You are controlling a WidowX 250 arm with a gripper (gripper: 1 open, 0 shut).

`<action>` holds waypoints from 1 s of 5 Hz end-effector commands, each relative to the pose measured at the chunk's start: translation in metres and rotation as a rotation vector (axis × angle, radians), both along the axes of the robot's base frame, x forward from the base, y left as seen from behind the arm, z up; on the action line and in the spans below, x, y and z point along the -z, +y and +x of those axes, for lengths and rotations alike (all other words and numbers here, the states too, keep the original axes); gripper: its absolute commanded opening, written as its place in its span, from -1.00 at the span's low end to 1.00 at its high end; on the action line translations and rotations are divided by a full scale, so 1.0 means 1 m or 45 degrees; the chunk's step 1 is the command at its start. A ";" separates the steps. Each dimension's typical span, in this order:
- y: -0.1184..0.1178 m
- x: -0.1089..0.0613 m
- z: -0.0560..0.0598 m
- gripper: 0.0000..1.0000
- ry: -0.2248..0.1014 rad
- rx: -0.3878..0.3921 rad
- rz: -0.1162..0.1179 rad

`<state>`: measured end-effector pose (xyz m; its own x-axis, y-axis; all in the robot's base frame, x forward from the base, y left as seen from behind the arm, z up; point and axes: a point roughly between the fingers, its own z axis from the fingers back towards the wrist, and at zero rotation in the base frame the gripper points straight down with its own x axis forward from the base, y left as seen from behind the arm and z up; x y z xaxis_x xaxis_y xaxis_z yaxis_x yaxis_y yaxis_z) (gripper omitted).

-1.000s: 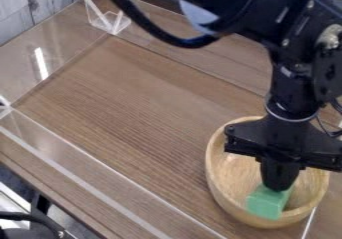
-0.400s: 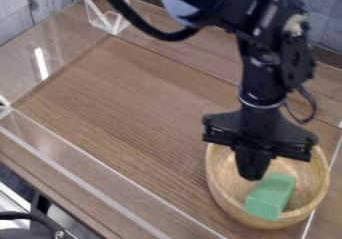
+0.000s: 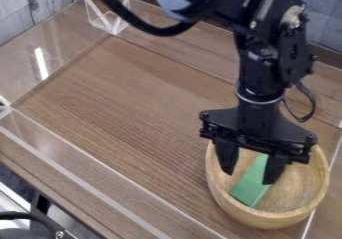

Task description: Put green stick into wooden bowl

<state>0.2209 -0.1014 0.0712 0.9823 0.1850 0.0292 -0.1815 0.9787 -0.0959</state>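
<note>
At the lower right of the camera view, my gripper (image 3: 258,166) hangs pointing straight down over the wooden bowl (image 3: 222,188), its two dark fingers (image 3: 233,158) spread wide apart. Nothing is clamped between them. Between and just below the fingertips lies the green stick (image 3: 253,187), a bright green block resting inside the bowl on its pale floor, tilted so that one end leans up toward my right-hand finger in the picture. Whether that finger touches the block I cannot tell; the left one stands clear of it.

The bowl is round, light tan, thick-walled, and sits on the wooden table (image 3: 127,103) near the bottom right corner of the view, its far rim partly hidden behind my gripper's crossbar. My arm (image 3: 267,43) rises from the gripper as a black column and bends away toward the top of the picture, where its upper links cross the frame.

Along the table's left and near edges runs a clear plastic wall (image 3: 54,148), low and see-through, catching pale reflections. At the far corner, up by the top left, a small clear bracket (image 3: 107,21) stands on the tabletop, well apart from the bowl and from my gripper.
</note>
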 end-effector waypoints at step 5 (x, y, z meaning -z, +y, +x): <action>0.030 -0.054 0.006 1.00 -0.108 -0.023 -0.047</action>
<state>0.2219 -0.0693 0.1152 0.9750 0.2113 0.0683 -0.2014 0.9710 -0.1291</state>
